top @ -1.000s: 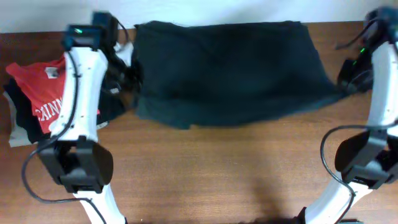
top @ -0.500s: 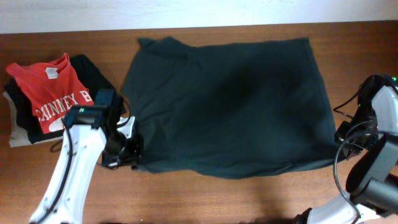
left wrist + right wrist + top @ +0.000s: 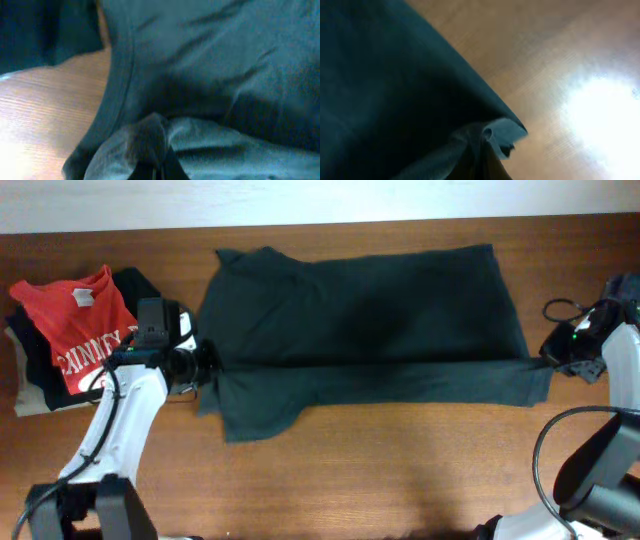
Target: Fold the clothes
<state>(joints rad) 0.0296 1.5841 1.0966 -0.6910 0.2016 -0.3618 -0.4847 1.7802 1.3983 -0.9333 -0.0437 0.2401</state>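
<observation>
The dark teal-black T-shirt (image 3: 365, 320) lies spread across the back half of the table, its front part doubled into a long fold; no lettering shows. My left gripper (image 3: 207, 366) is at the shirt's left edge and is shut on a bunch of its fabric (image 3: 150, 137). My right gripper (image 3: 548, 361) is at the shirt's right front corner and is shut on that corner (image 3: 492, 135). A sleeve flap (image 3: 255, 412) sticks out toward the front at the left.
A stack of folded garments with a red T-shirt (image 3: 85, 330) on top sits at the far left, just left of my left arm. The wooden table (image 3: 400, 470) runs in front of the shirt. A cable (image 3: 560, 308) lies by the right arm.
Both grippers have moved back from the table's front toward the middle with the shirt's edge in them. The shirt's front part now lies as a long fold.
</observation>
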